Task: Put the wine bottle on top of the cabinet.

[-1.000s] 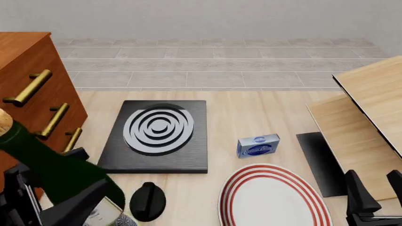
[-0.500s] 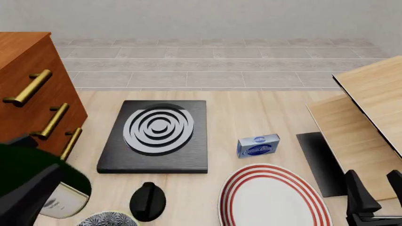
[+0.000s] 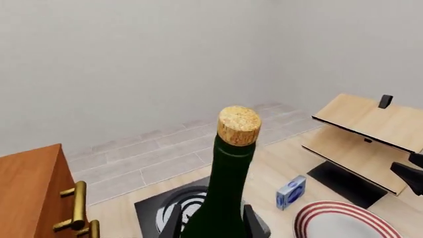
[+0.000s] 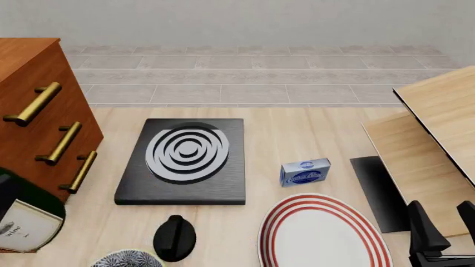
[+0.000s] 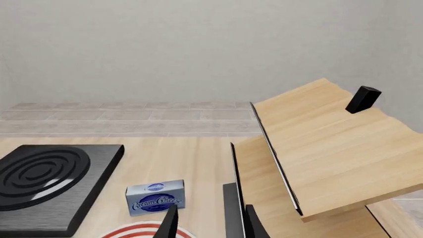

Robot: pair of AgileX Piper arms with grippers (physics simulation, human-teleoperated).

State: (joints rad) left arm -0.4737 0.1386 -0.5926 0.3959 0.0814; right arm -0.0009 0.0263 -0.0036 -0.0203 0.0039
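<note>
One wine bottle (image 3: pixel 228 183) (upright) between left tool (image 3: pixel 213 224) fingers

Bright, even, flat light, sharp focus across all views, soft faint shadows under the hob (image 4: pixel 182 161) and plate (image 4: pixel 323 233), no glare

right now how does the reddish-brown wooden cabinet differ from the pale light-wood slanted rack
The reddish-brown wooden cabinet is dark, boxy and carries brass bar handles; the pale light-wood slanted rack is light, open, with tilted boards and a black handle. The cabinet stands at the table's left, the rack at its right. Both are wooden.
</note>
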